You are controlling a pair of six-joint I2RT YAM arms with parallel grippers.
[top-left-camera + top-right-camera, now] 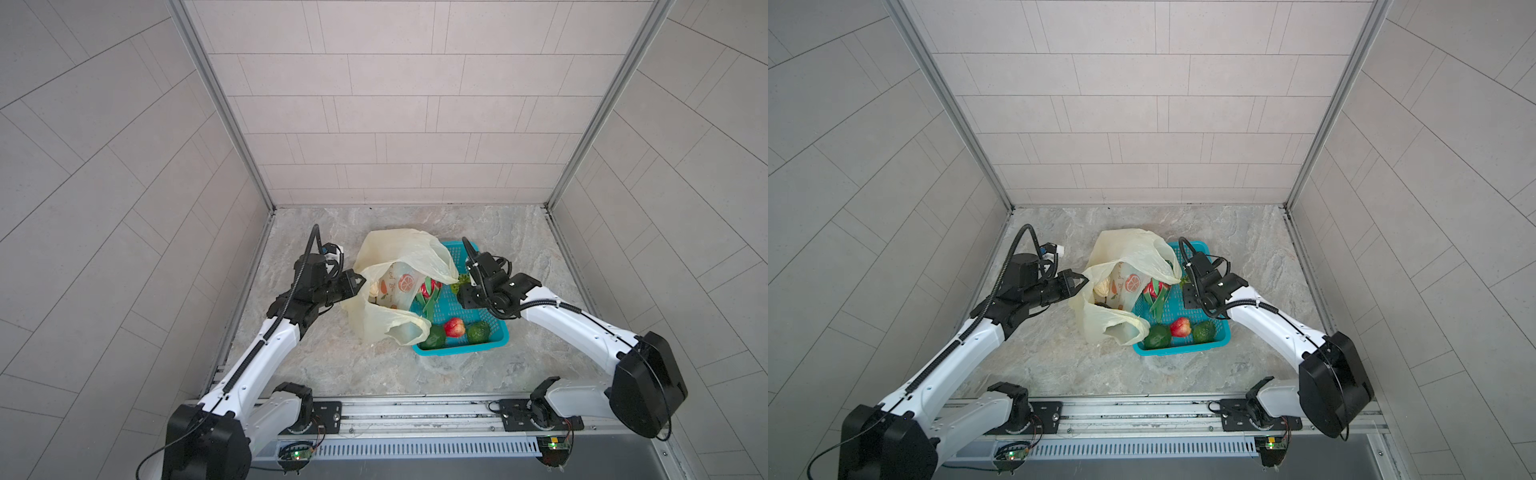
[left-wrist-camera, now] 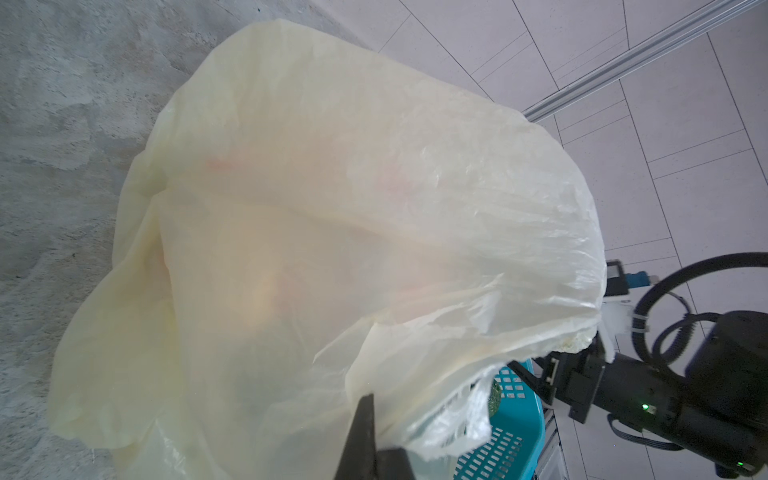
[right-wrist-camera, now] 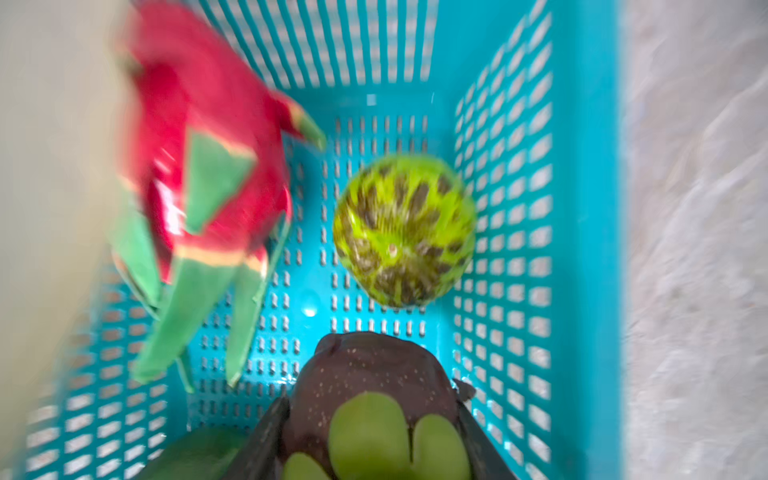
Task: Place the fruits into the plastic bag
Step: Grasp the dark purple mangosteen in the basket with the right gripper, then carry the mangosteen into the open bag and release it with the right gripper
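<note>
Speckled purple fruit (image 3: 365,374) pinched by right end effector (image 3: 370,432), left end effector (image 1: 356,282) clamping crinkly bag (image 1: 399,249).

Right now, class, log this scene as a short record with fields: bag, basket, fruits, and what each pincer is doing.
bag: plastic bag, cream, mouth open, left of the basket and overlapping it
basket: teal basket on the table
fruits in basket: dragon fruit, green ball, red apple, two avocados
left pincer: shut on the bag's edge
right pincer: closed around the dark purple fruit, inside the basket
</note>
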